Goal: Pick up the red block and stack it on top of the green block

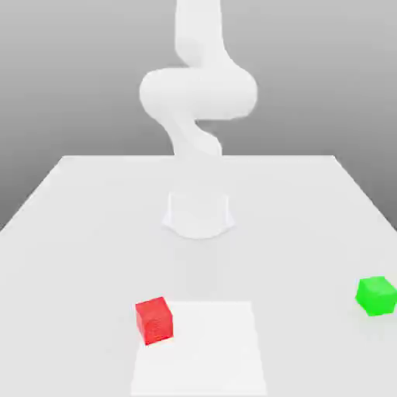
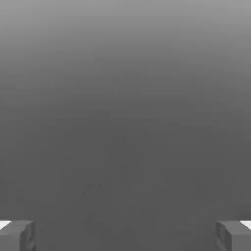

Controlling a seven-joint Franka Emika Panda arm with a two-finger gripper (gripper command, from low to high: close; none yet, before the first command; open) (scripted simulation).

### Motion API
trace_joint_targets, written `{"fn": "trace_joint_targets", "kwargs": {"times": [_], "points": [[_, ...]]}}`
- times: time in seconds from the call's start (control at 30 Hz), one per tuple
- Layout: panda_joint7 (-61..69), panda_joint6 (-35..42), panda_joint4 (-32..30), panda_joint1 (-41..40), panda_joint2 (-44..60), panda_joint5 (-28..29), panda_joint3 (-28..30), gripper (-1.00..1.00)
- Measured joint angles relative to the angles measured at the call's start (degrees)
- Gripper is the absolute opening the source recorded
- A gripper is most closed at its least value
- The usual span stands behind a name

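Small matte red cube: on the white table, apart from the matte green cube. Gripper: fingers spread, empty. Advise aligning with the red cube's turned faces before descending.

Open tabletop separates the red block from the green block.
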State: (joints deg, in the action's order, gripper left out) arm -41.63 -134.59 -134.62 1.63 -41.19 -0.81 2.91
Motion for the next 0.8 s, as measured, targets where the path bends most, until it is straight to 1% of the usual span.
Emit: {"fn": "trace_joint_targets", "kwargs": {"times": [0.23, 0.43, 0.53, 0.63, 0.67, 0.8], "points": [[13.8, -8.9, -8.7, 4.0, 15.4, -3.0, 7.5, 0.00], [24.8, -16.6, -16.3, 5.6, 28.6, -4.5, 11.6, 0.00], [29.1, -20.4, -20.0, 5.3, 34.8, -3.7, 12.6, 0.00], [31.7, -24.1, -23.4, 3.7, 40.4, -0.9, 13.4, 0.00], [32.4, -25.3, -23.8, 3.3, 41.9, -0.9, 13.4, 0.00], [36.0, -30.0, -23.3, 2.7, 47.7, -4.8, 11.4, 0.00]]}}
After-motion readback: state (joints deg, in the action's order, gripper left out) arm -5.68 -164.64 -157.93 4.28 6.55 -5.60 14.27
